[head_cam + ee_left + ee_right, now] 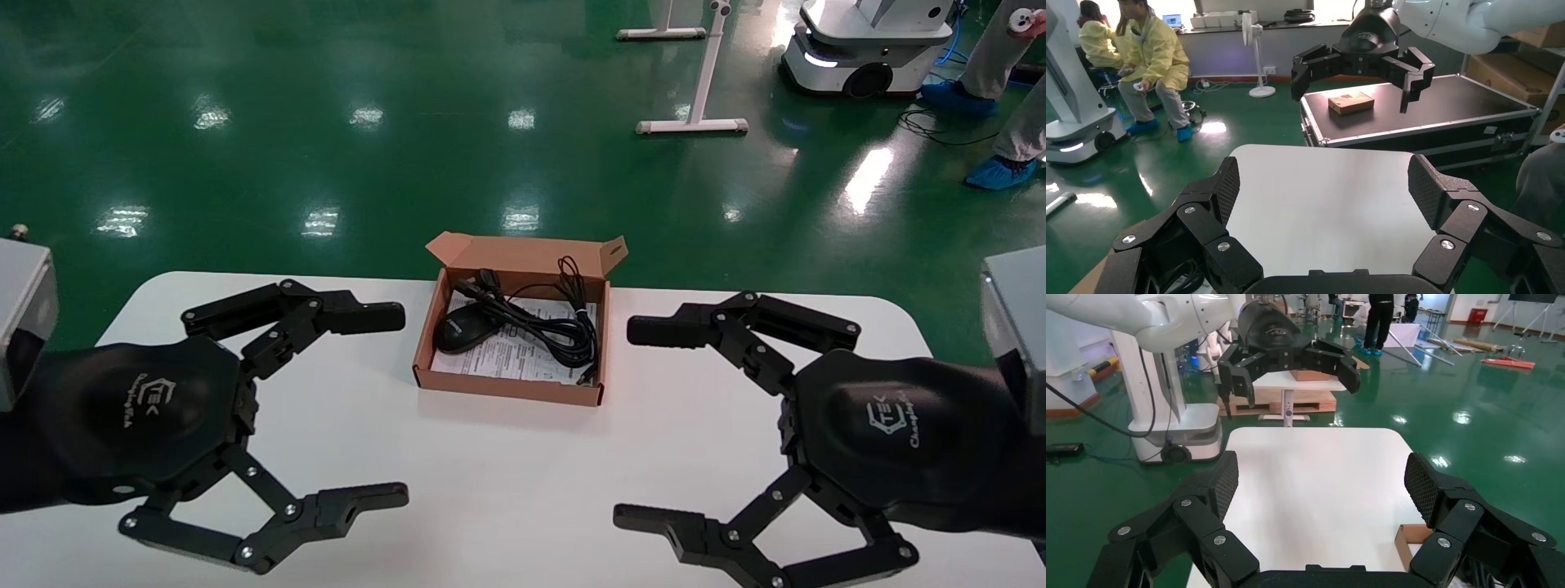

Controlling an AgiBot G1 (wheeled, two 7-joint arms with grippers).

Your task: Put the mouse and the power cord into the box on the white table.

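Mouse (pixel 462 327) and power cord (pixel 556 327) lie inside the box (pixel 507 387) on the white table (pixel 507 482), my left gripper (pixel 384 406) and right gripper (pixel 645 420) spread empty either side; I judge packing complete, nothing further to grasp.

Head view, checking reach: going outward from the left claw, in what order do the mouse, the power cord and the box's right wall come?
1. The mouse, in the box's left part, on the side facing the left claw.
2. The power cord, bundled in the middle and right of the box.
3. The right wall of the box, on the side facing the right claw.
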